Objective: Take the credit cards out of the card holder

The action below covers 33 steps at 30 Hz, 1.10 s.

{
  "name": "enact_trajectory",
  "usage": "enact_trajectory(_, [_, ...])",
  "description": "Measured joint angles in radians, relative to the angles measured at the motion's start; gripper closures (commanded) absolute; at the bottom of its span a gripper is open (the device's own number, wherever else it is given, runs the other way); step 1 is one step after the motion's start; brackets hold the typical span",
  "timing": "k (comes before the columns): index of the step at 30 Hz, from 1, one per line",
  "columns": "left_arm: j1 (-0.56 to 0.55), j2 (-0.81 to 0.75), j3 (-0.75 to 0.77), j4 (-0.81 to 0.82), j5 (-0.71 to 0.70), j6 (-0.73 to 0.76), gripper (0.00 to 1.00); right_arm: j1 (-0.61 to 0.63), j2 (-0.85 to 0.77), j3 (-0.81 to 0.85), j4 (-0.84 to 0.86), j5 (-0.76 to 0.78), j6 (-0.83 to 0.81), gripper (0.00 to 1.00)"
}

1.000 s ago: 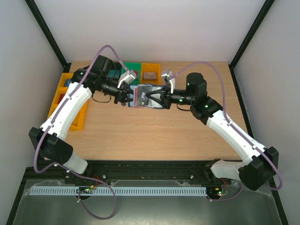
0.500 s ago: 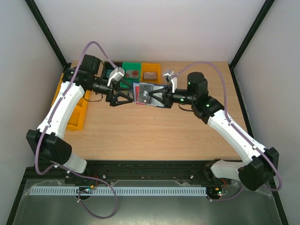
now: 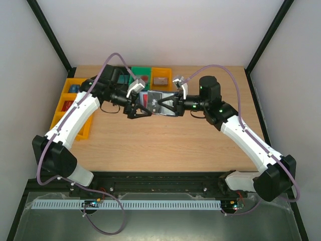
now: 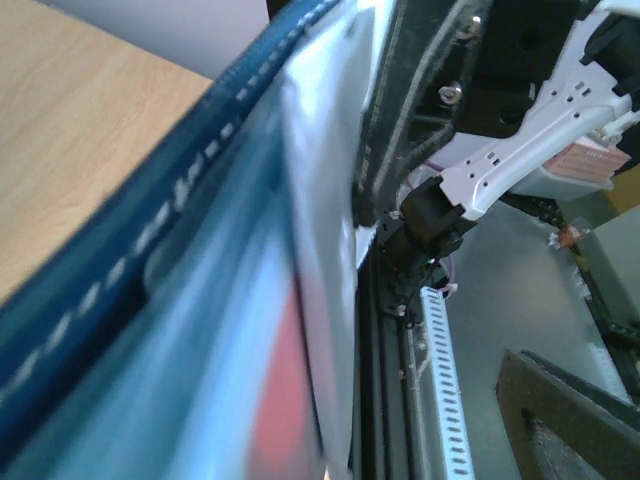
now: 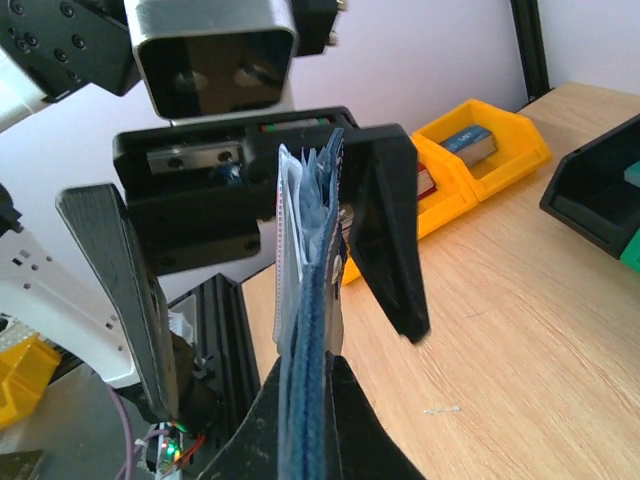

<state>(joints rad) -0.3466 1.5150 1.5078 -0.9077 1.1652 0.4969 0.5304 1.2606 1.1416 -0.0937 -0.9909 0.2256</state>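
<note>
Two arms meet nose to nose over the far half of the table point(image 3: 165, 145), and up between them, above the wood, is the card holder point(image 3: 159, 103). The right gripper point(image 3: 164, 104) has it, jaws clamped hard. In the right wrist view, its fingers point(image 5: 365, 455) pinch the stitched navy edge from below, with the holder seen edge-on.

The left gripper point(image 3: 144, 107) is spread wide and grasping nothing. Its two black fingers point(image 5: 112, 290) straddle the holder's free end: one stands well off to one side, the other just beside the opposite face. Whether that nearer one touches, I cannot tell.

The credit cards point(image 5: 318, 175) sit inside the pockets, thin pale edges poking out past the blue at the top. The left wrist camera is pressed in very close and the holder is blurred. You get the navy stitched rim on the left, a pale card edge down the middle and a reddish-pink patch lower down. Beyond that are the right arm's black and white wrist parts.

Behind the holder, along the far edge, sit a green bin point(image 3: 142, 75) and an orange bin point(image 3: 161, 76), each with something small inside. Yellow bins point(image 3: 70, 100) line the left side, partly hidden under the left arm.
</note>
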Motion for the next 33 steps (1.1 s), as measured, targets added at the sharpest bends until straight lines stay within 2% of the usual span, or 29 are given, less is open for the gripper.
enact_trajectory(1, [-0.014, 0.004, 0.001, 0.01, -0.008, -0.011, 0.37, 0.0, 0.0, 0.0, 0.001, -0.006, 0.0, 0.98])
enact_trajectory(3, [-0.035, 0.014, 0.003, 0.024, -0.023, -0.029, 0.84, 0.001, 0.0, 0.0, 0.002, -0.021, 0.0, 0.98])
enact_trajectory(4, [-0.041, 0.017, 0.004, 0.027, -0.033, -0.034, 0.96, 0.001, -0.001, 0.0, 0.001, -0.033, -0.001, 0.98])
enact_trajectory(5, [-0.041, 0.018, 0.005, 0.028, -0.037, -0.035, 0.98, 0.0, -0.003, 0.0, 0.0, -0.042, -0.003, 0.98])
enact_trajectory(6, [-0.036, 0.019, 0.005, 0.027, -0.037, -0.037, 0.98, 0.0, -0.004, 0.0, 0.001, -0.043, -0.008, 0.89])
enact_trajectory(7, [-0.031, 0.019, 0.005, 0.022, -0.025, -0.034, 0.98, 0.0, -0.005, 0.0, 0.002, -0.032, -0.015, 0.7])
enact_trajectory(8, [-0.032, 0.018, 0.008, 0.016, -0.018, -0.029, 0.98, -0.005, -0.004, 0.0, 0.0, -0.023, -0.014, 0.55])
enact_trajectory(9, [-0.033, 0.017, 0.013, 0.013, -0.017, -0.025, 0.98, -0.009, -0.004, -0.001, -0.002, -0.015, -0.014, 0.46])
enact_trajectory(14, [-0.024, 0.017, 0.014, 0.031, -0.039, -0.05, 0.98, -0.034, -0.02, -0.001, -0.01, 0.088, 0.005, 0.41])
enact_trajectory(16, [-0.021, 0.017, 0.013, 0.058, -0.089, -0.089, 0.98, -0.075, -0.042, -0.001, -0.022, 0.218, 0.028, 0.41])
enact_trajectory(17, [-0.019, 0.017, 0.013, 0.08, -0.127, -0.119, 0.98, -0.093, -0.048, -0.001, -0.027, 0.249, 0.032, 0.44])
enact_trajectory(18, [-0.019, 0.017, 0.013, 0.095, -0.156, -0.137, 0.98, -0.106, -0.063, -0.001, -0.039, 0.332, 0.035, 0.49])
enact_trajectory(21, [-0.02, 0.017, 0.011, 0.143, -0.292, -0.204, 0.98, -0.115, -0.106, 0.004, -0.082, 0.534, 0.03, 0.73])
enact_trajectory(22, [-0.02, 0.017, 0.011, 0.155, -0.335, -0.22, 0.98, -0.114, -0.115, 0.01, -0.095, 0.561, 0.024, 0.74])
enact_trajectory(24, [-0.024, 0.017, 0.011, 0.175, -0.417, -0.246, 0.98, -0.108, -0.123, 0.019, -0.098, 0.529, 0.011, 0.71])
enact_trajectory(26, [-0.026, 0.017, 0.011, 0.186, -0.459, -0.257, 0.98, -0.091, -0.119, 0.015, -0.064, 0.396, 0.022, 0.71])
enact_trajectory(28, [-0.026, 0.017, 0.011, 0.185, -0.46, -0.259, 0.98, -0.066, -0.106, -0.023, 0.064, 0.222, 0.091, 0.72])
enact_trajectory(31, [-0.026, 0.017, 0.013, 0.177, -0.422, -0.254, 0.98, -0.037, -0.07, -0.123, 0.322, 0.054, 0.249, 0.82])
enact_trajectory(33, [-0.026, 0.017, 0.018, 0.164, -0.375, -0.241, 0.98, -0.038, -0.034, -0.143, 0.373, 0.031, 0.299, 0.85])
